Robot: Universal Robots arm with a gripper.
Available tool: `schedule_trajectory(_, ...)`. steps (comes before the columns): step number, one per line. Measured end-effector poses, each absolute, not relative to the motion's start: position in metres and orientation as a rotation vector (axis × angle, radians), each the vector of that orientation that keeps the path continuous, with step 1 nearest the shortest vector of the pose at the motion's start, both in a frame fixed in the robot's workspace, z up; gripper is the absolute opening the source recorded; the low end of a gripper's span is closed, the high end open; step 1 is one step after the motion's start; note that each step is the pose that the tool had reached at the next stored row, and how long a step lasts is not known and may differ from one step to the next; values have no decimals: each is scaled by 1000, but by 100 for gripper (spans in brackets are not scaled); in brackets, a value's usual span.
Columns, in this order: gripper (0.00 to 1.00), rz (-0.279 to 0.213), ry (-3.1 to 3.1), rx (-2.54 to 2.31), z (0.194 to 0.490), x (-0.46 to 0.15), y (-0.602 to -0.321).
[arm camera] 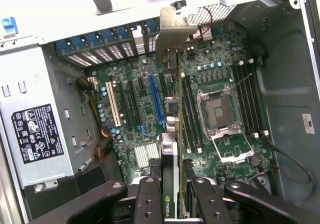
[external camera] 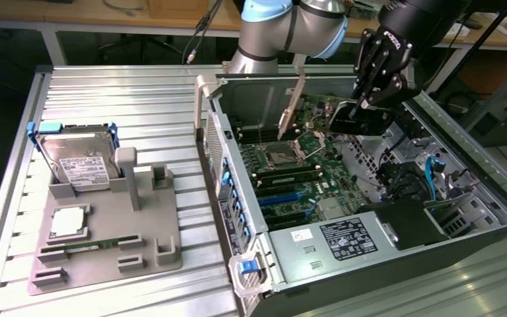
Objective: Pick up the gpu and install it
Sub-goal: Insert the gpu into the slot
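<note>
Exterior view: the open computer case (external camera: 236,165) lies on its side on the ribbed metal table (external camera: 103,92), so its motherboard (external camera: 293,175) faces up and can be reached from above. The power supply (external camera: 342,241) fills the near end of the case. Well apart, on the exterior view's left, a grey fixture (external camera: 152,228) props up a hard drive (external camera: 82,162) and cradles a memory stick (external camera: 90,245), both untouched.

The gripper (external camera: 355,117) hangs over the far end of the case, clamped on the gpu (external camera: 313,109). It holds the card on edge above the board and clear of it, with the metal bracket (external camera: 292,99) pointing down toward the rear wall. This pose probably lets the connector edge meet a slot squarely.

In the wrist view the gpu (arm camera: 171,134) runs edge-on out of the gripper (arm camera: 174,196), its bracket (arm camera: 175,26) near the rear openings. It sits just beside the blue slot (arm camera: 156,99), between that and the memory slots (arm camera: 190,109). The blue slot latches (arm camera: 100,39) and nearby cables look like the tight spots.
</note>
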State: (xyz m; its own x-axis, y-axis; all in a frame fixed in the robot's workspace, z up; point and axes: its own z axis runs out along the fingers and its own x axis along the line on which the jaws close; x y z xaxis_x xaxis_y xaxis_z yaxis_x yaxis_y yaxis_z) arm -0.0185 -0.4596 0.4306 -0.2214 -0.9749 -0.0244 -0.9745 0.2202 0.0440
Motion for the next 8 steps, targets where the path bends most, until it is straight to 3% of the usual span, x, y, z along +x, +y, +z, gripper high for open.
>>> schedule_trajectory(8, 27, -77, -2415, 1994, 431, -19, -460)
